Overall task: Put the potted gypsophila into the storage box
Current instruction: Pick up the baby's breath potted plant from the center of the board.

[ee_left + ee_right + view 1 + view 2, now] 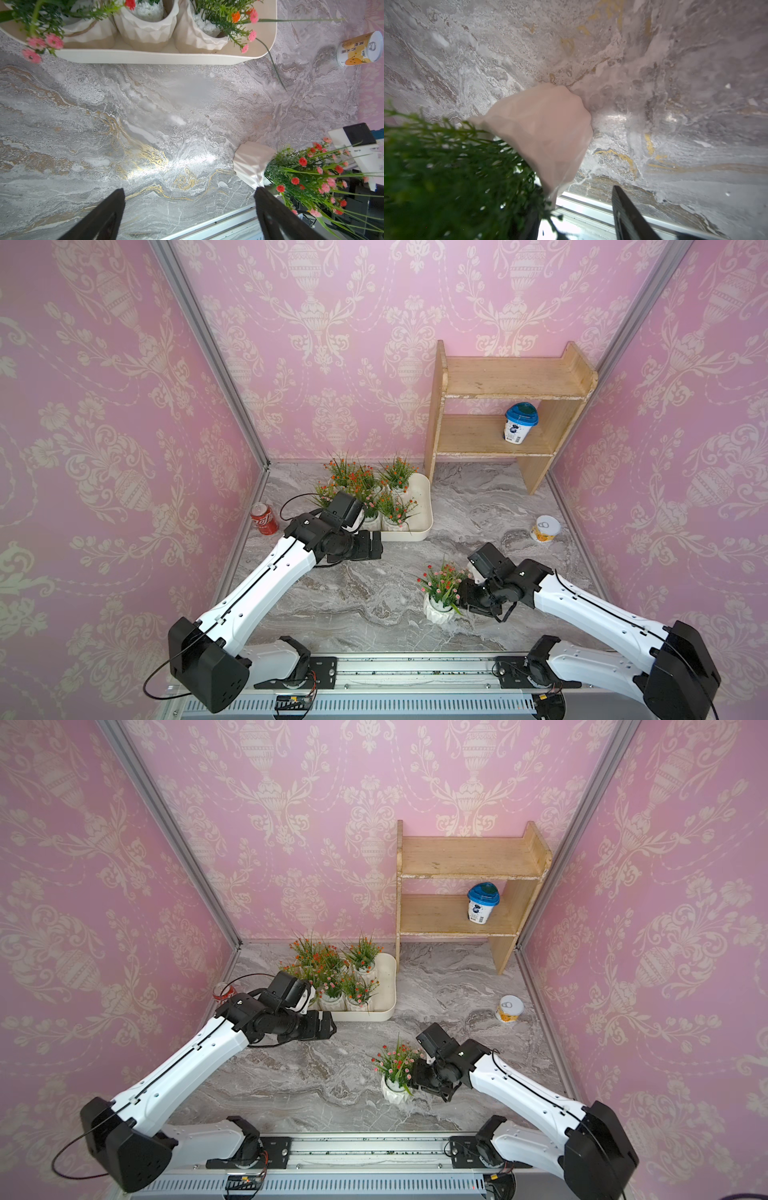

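The cream storage box [428, 506] [390, 990] [145, 58] stands at the back left, and several potted gypsophila [395, 510] [357, 990] stand in it. One more potted gypsophila [438, 612] [392, 1090] [251, 162] [546, 128] stands upright on the marble near the front. My right gripper [461, 597] [413, 1075] [577, 199] is at its right side, level with the rim. Its jaws are apart: one finger [623, 207] is clear of the pot, the other is hidden behind the leaves. My left gripper [376, 545] [328, 1027] [189, 189] hangs open and empty just in front of the box.
A red can [264, 519] stands left of the box by the wall. A yellow can [545, 529] [359, 49] stands at the right. The wooden shelf [511, 406] at the back right holds a blue-lidded cup [519, 423]. A metal rail [415, 672] borders the front.
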Robot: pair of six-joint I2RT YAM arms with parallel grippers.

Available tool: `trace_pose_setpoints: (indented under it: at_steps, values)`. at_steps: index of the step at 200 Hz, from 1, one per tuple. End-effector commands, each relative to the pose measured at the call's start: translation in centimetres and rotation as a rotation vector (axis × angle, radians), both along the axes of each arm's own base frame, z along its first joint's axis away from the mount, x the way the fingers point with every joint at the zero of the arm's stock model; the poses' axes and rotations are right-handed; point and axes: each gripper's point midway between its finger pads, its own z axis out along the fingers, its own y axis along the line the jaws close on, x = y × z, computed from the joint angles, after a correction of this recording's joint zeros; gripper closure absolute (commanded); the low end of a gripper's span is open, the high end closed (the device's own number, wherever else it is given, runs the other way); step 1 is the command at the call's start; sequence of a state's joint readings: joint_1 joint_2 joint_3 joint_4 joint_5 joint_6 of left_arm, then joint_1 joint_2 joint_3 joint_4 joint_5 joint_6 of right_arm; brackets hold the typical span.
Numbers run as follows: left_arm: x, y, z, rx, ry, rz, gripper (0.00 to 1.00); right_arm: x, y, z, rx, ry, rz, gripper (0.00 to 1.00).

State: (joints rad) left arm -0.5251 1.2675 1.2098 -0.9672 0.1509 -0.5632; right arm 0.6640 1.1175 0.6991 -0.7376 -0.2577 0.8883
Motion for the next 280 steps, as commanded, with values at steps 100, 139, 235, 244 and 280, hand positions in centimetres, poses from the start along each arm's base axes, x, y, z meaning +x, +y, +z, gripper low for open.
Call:
trace_pose_setpoints:
  at_steps: [100,139,235,244,280]
  values:
    - [0.1,0.8,-0.4,0.023,0.015,0.016,0.01,2.4,0.8,0.5,-0.096,-0.081,0.076,0.66]
    - [0.0,1.0,-0.5,0.024,0.018,0.021,0.01,2.7,1.3,0.5,-0.129,-0.097,0.109,0.74]
    - [-0.1,1.3,-0.9,0.019,0.024,0.028,0.01,2.9,1.1,-0.4,-0.191,-0.098,0.142,0.82]
    - [-0.1,1.3,-0.9,0.018,0.022,0.028,0.01,2.9,1.1,-0.4,-0.195,-0.098,0.146,0.84]
    - [-0.2,1.4,-1.1,0.019,0.029,0.031,0.01,3.0,1.3,-0.1,-0.199,-0.106,0.157,0.95]
